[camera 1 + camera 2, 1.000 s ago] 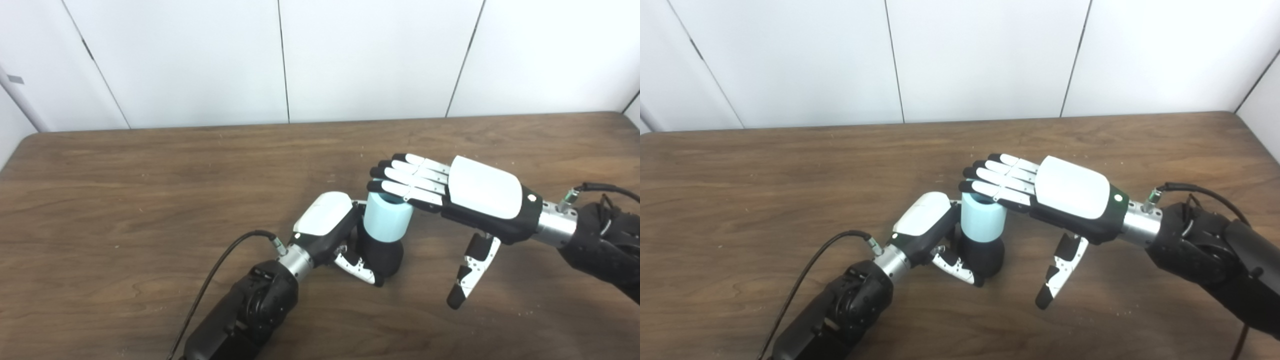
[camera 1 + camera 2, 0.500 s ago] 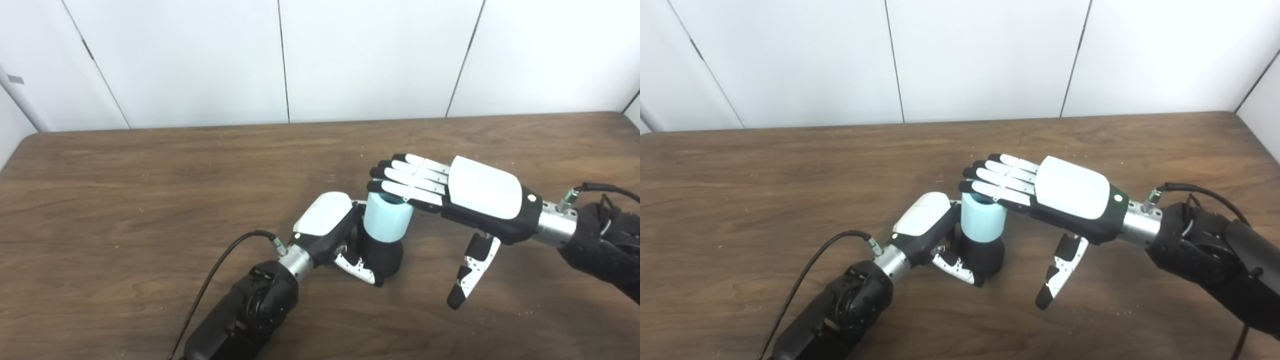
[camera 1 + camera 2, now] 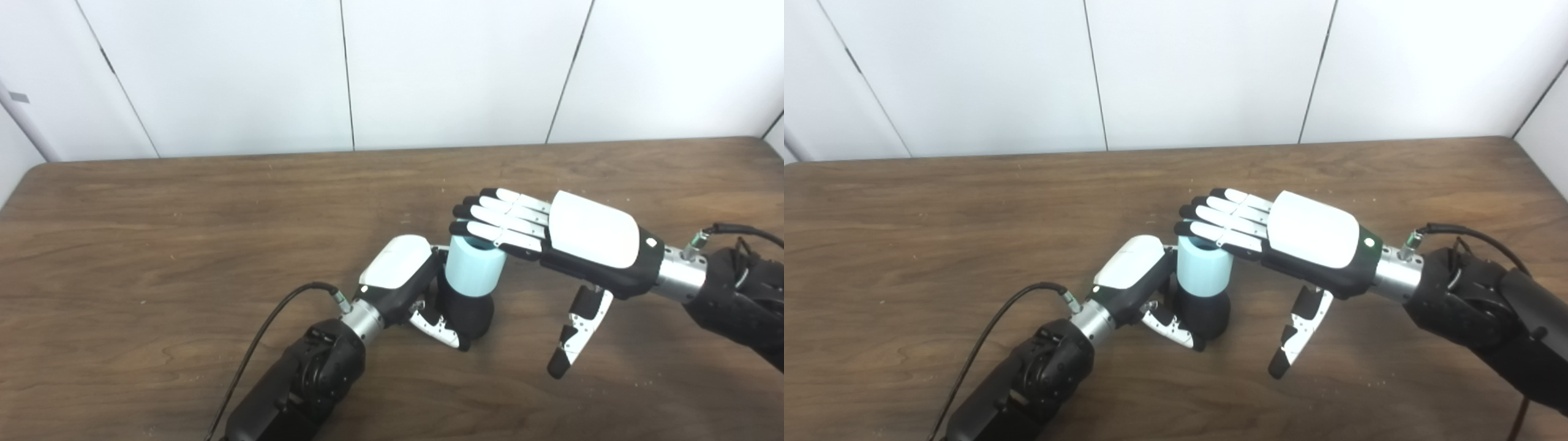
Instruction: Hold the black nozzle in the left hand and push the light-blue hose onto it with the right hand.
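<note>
- While the left hand (image 3: 404, 285) curls around the black nozzle (image 3: 468, 312), that nozzle stands upright on the wooden table (image 3: 153, 245), and every place below is given relative to it.
- Thumb and fingers of the left hand close on the nozzle's lower body from its left side, the thumb crossing the front near the base; the grip looks firm.
- Directly on top of the nozzle sits the light-blue hose (image 3: 474, 269), a short upright cylinder whose lower end meets the nozzle's upper part; how far it is seated over the nozzle I cannot tell.
- Above and to the right of the nozzle, the right hand (image 3: 1304, 242) is held flat, palm down, holding nothing.
- Its fingers (image 3: 1222, 223) lie straight and close together, and their dark tips rest over the hose's top rim, so they appear to touch it from above.
- Its thumb (image 3: 1295, 334) hangs down toward the table to the right of the nozzle, well clear of both the nozzle and the hose.
- A black cable (image 3: 269, 324) loops from the left wrist, to the left of the nozzle.
</note>
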